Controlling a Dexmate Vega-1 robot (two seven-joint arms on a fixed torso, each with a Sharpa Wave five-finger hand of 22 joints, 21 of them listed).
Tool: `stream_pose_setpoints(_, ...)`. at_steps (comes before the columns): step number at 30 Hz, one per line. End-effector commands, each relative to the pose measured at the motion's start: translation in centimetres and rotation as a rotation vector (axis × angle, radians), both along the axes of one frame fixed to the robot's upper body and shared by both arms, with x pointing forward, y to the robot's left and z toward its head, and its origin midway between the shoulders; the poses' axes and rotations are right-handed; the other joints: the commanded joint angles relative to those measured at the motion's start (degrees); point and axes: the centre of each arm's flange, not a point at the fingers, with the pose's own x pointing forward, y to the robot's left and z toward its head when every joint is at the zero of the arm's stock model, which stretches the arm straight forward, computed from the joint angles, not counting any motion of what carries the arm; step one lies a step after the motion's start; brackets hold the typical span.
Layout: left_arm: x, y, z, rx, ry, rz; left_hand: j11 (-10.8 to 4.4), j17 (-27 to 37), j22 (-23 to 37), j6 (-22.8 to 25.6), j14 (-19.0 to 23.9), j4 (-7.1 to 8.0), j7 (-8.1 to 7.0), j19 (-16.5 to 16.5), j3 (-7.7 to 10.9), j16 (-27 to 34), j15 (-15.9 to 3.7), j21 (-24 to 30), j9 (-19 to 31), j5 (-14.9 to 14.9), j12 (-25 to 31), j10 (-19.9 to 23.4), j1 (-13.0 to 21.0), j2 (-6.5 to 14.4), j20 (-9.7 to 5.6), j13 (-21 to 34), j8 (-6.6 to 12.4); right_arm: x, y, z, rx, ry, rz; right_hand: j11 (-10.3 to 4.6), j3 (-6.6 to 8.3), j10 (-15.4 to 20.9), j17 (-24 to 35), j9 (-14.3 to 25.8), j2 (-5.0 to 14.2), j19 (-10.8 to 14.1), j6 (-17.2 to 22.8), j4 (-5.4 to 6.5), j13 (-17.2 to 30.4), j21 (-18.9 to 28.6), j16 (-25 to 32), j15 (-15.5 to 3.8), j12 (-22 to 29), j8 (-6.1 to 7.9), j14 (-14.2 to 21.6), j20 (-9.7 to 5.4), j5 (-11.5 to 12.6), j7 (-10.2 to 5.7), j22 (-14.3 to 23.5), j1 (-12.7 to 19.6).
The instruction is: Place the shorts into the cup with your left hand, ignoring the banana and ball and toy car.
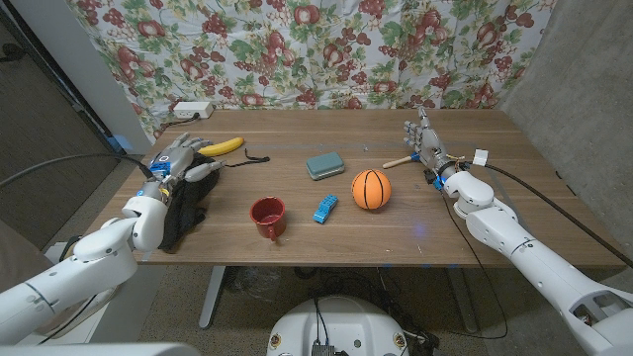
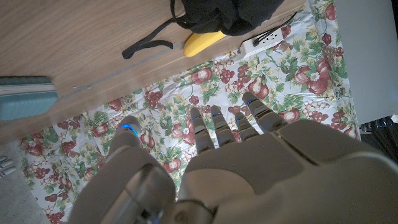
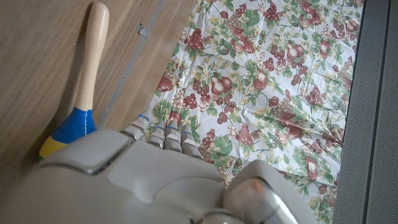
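Head view shows the wooden table in front of a fruit-print cloth hung as a backdrop. The left arm comes in at the near left corner, the right arm at the near right corner and along the right edge.

The shorts, black, lie bunched at the table's left edge, partly under the left hand. That hand hangs over them with its fingers spread and released, gripping nothing; in the left wrist view the fingers reach out apart, with the black cloth beyond them. A black drawstring trails from the shorts toward the middle of the table.

The right hand stands near the far right part of the table, fingers level and apart, holding nothing. Just beside it lies a wooden-handled tool with a blue and yellow end.

The ball, orange like a basketball, sits right of centre. The cup, red, stands upright near the front edge, left of centre, well apart from the shorts. A teal zippered case lies at the middle, toward the far edge. The banana lies at the far left, touching the shorts' far side. The toy car, blue, rests between cup and ball. A white power strip sits at the far left corner.
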Motion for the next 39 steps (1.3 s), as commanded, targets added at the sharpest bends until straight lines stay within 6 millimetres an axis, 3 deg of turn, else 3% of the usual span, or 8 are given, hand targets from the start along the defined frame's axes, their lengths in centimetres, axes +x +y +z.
stream_pose_setpoints(1, -0.1, 0.8, -0.6, -0.044, 0.008, 0.008, 0.07, 0.21, 0.19, -0.13, -0.07, 0.04, 0.43, -0.01, -0.35, -0.03, -2.28, 0.04, 0.24, 0.26, -0.19, -0.12, 0.34, -0.23, -0.30, 0.19, -0.03, 0.0, 0.1, -0.1, -0.006, 0.002, 0.001, -0.17, -0.12, -0.05, 0.09, 0.19, -0.14, 0.25, 0.48, -0.35, 0.08, -0.17, 0.03, -0.10, 0.18, 0.28, -0.24, 0.18, 0.53, 0.03, 0.13, -0.06)
stream_pose_setpoints(10, -0.1, 1.3, -1.1, -0.073, 0.030, 0.007, 0.26, 0.22, 0.20, -0.25, -0.12, 0.04, 0.54, 0.21, -0.38, -0.04, -2.22, 0.10, 0.24, 0.36, -0.22, -0.25, 0.37, -0.21, -0.31, 0.19, -0.07, 0.1, 0.3, -0.2, -0.008, 0.010, 0.008, -0.23, -0.12, -0.05, 0.08, 0.19, -0.10, 1.56, 0.01, -0.40, 0.08, 0.28, 0.19, -0.23, 0.19, 0.10, 0.25, -0.29, 0.54, 0.18, 0.12, -0.01)
stream_pose_setpoints(33, -0.1, 2.8, -2.3, -0.087, 0.054, 0.053, 0.80, 0.24, 0.23, -1.63, -0.26, 0.07, 1.08, 0.32, -0.46, -0.05, -1.97, 0.09, 0.26, 0.61, -0.52, -1.43, 0.45, -0.13, -0.74, 0.20, -0.47, 0.1, 0.6, -0.5, -0.015, 0.021, 0.013, 0.02, -0.16, 0.02, 0.08, 0.20, -0.15, 1.39, 0.04, -0.45, 0.09, 0.07, 0.15, -0.24, 0.21, 0.15, 0.30, -0.07, 0.56, 0.10, 0.12, 0.00)
stream_pose_setpoints(39, -0.2, 3.0, -2.5, -0.090, 0.054, 0.066, 1.22, 0.30, 0.45, -1.92, 1.18, 0.14, 1.69, 3.34, -0.55, 0.44, -2.10, 1.23, 0.32, 0.78, -0.32, -1.53, 0.44, 0.00, -2.11, 0.27, -0.31, 0.0, 0.7, -0.6, -0.016, 0.024, 0.015, 0.02, -0.17, 0.02, 0.08, 0.20, -0.14, 1.32, 0.06, -0.46, 0.09, 0.02, 0.15, -0.19, 0.21, 0.17, 0.33, 0.00, 0.57, 0.17, 0.12, 0.00)
